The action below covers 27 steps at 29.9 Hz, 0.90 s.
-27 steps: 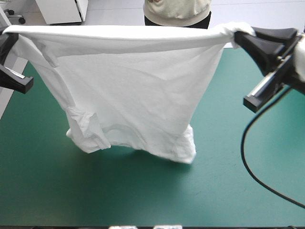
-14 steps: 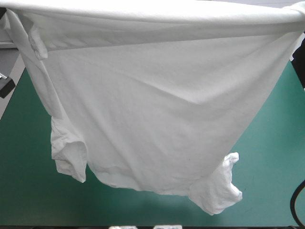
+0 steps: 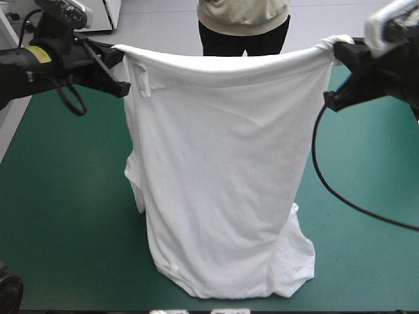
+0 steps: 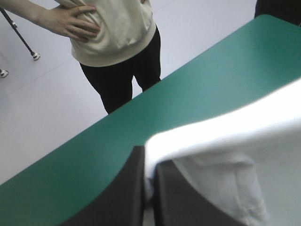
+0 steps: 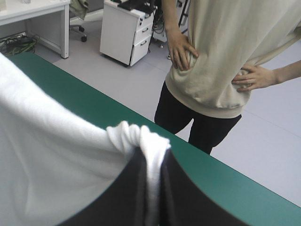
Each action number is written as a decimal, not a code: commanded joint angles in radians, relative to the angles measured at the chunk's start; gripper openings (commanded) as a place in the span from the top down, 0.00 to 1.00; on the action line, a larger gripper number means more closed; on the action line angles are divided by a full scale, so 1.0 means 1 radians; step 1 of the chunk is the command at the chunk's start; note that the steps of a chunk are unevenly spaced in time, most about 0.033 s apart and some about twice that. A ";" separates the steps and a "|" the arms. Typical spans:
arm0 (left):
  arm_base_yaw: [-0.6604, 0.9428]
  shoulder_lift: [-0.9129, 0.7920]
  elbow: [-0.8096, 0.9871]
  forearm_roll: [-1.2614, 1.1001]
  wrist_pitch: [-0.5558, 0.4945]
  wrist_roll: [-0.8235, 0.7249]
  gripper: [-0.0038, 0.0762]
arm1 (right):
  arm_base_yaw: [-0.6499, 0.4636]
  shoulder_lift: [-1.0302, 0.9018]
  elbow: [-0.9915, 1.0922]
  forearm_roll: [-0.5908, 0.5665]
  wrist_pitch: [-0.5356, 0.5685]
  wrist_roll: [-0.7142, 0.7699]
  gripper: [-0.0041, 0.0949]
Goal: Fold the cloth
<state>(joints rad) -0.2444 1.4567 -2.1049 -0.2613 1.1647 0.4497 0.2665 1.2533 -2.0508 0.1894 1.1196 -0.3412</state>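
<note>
The white T-shirt (image 3: 222, 170) hangs as one sheet above the teal-green table (image 3: 59, 216), stretched by its top edge between both grippers. Its lower end with a crumpled sleeve rests on the cover near the front edge. My left gripper (image 3: 116, 57) is shut on the top left corner, and my right gripper (image 3: 339, 51) is shut on the bunched top right corner. In the left wrist view the black fingers (image 4: 131, 188) pinch the T-shirt (image 4: 235, 136). In the right wrist view the right gripper (image 5: 153, 157) pinches a wad of the T-shirt (image 5: 56, 160).
Bare teal-green cover lies to the left and right of the hanging shirt. A dark round object (image 3: 8, 294) shows at the front left corner of the high view.
Both grippers have moved back toward the far edge and closer together. The shirt, earlier stretched wide and swung up close, now hangs narrower and longer, its lower end on the table.
</note>
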 commanded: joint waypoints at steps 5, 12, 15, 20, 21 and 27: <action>-0.002 0.088 -0.017 -0.013 -0.574 -0.007 0.96 | -0.007 0.168 -0.093 -0.054 -0.470 -0.016 0.98; -0.002 0.135 -0.017 -0.017 -0.768 0.014 0.96 | -0.007 0.277 -0.228 -0.066 -0.468 -0.026 0.98; -0.002 0.142 -0.017 -0.017 -0.775 0.016 0.96 | -0.007 0.303 -0.225 -0.078 -0.396 -0.024 0.98; -0.002 0.169 -0.008 -0.007 -0.510 -0.016 0.96 | -0.023 0.367 -0.172 -0.080 -0.198 -0.013 0.98; -0.002 0.176 0.010 0.005 -0.436 -0.027 0.96 | -0.031 0.373 -0.141 -0.068 -0.168 -0.011 0.98; -0.002 0.173 0.277 0.255 -0.229 -0.211 0.96 | -0.105 0.331 0.178 0.118 -0.123 -0.044 0.98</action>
<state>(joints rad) -0.2463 1.6773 -1.9169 -0.0954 0.9224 0.3104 0.1951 1.6585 -1.9891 0.2236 1.0396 -0.3593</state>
